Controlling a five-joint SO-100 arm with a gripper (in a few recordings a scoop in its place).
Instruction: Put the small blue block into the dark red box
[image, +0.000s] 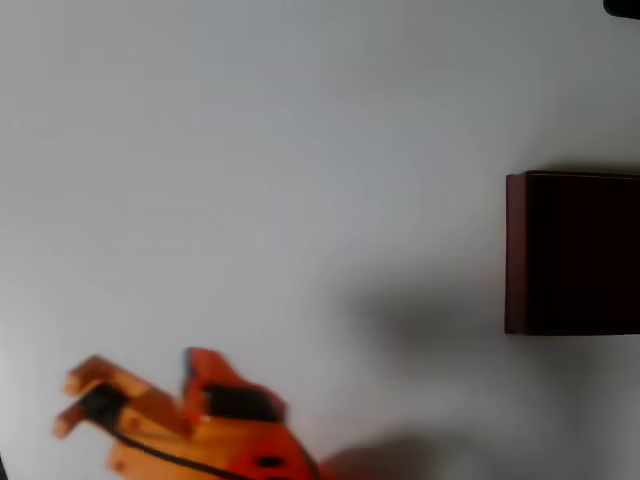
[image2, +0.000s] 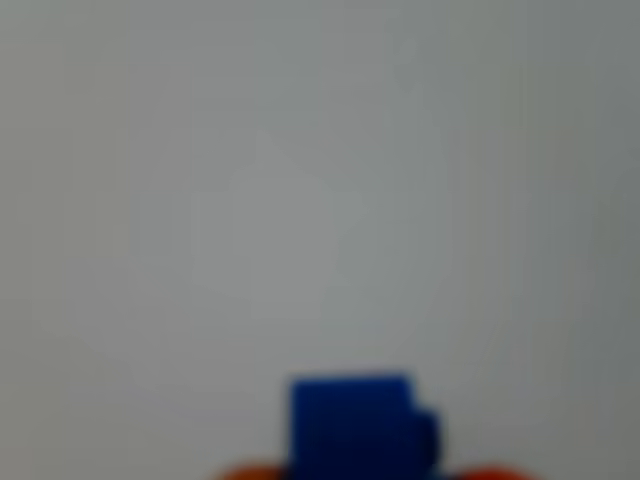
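The small blue block (image2: 362, 425) sits blurred at the bottom middle of the wrist view. An orange fingertip (image2: 250, 472) shows on either side of it, and the jaws look closed against it. In the overhead view my orange gripper (image: 70, 403) is at the lower left, tips pointing left, and its body hides the block. The dark red box (image: 572, 254), with thin maroon walls and a near-black inside, stands at the right edge, far from the gripper.
A plain white table (image: 280, 150) lies between the gripper and the box. A soft shadow (image: 420, 310) falls on it just left of the box. A dark object (image: 622, 7) shows at the top right corner.
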